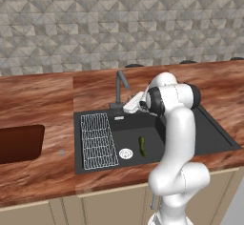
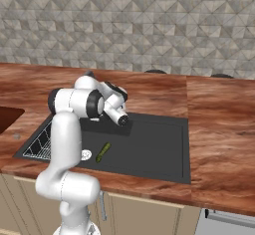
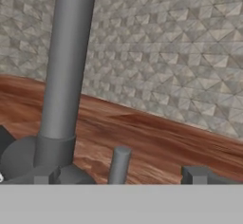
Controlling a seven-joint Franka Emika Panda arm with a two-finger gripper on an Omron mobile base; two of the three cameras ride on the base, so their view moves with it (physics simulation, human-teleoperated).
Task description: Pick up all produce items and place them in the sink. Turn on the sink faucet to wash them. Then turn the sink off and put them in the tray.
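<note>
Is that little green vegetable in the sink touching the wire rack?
Apart. In the left base view the cucumber lies on the black floor of the sink, with the round drain and bare basin between it and the wire rack.

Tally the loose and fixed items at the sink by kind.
Produce: 1, cucumber in the sink
Faucet: 1
Wire rack: 1
Tray: 1
Total: 4
</note>
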